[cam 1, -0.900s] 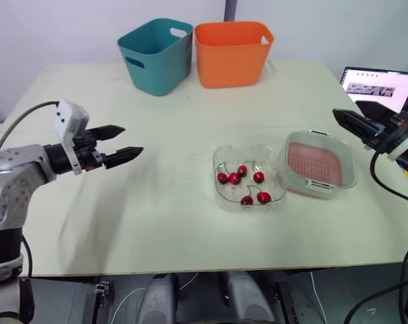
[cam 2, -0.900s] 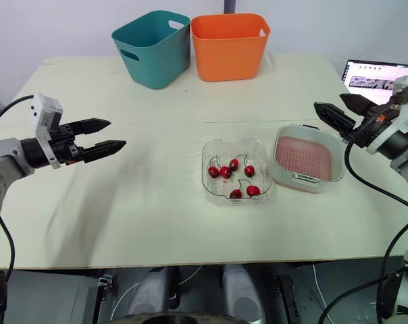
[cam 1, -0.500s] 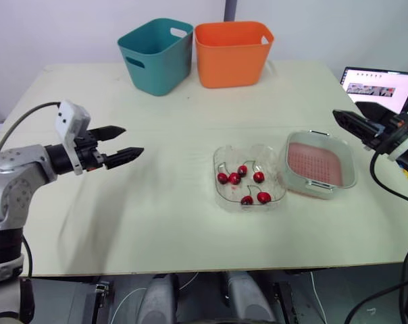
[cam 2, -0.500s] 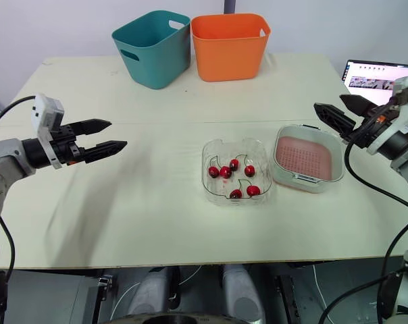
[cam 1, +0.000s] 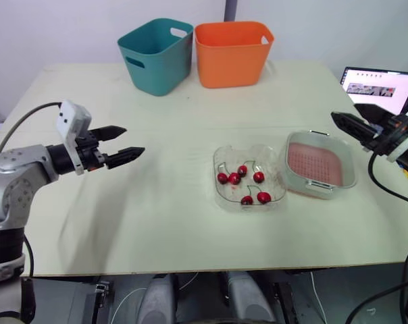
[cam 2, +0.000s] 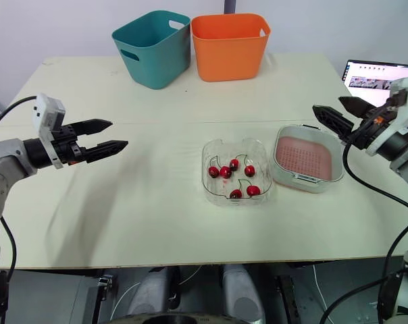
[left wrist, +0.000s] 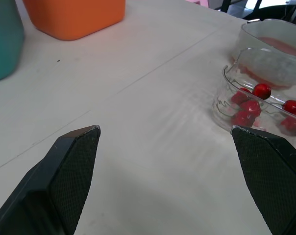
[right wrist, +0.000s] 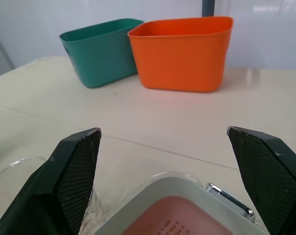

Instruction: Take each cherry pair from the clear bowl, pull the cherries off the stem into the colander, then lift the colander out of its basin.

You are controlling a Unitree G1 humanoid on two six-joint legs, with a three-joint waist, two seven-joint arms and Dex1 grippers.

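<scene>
Cherries (cam 1: 242,182) lie in the clear bowl (cam 1: 275,158) at the middle of the surface (cam 1: 157,216), well apart from the left end effector (cam 1: 134,140), which hangs over the robot's left side with its fingers spread wide and aimed across at the bowl. The right end effector (cam 2: 327,104), also spread wide and holding nothing, hovers near the far right corner of the basin (cam 1: 349,177), pointing to the robot's left. The pink colander (cam 1: 315,164) sits inside that basin, just beside the bowl on its right. Six cherries are in the bowl, joined by thin green stems that arch between them; which way each stem runs is hard to tell. A teal bin (cam 1: 155,54) and an orange bin (cam 1: 232,52) stand touching at the far edge.
</scene>
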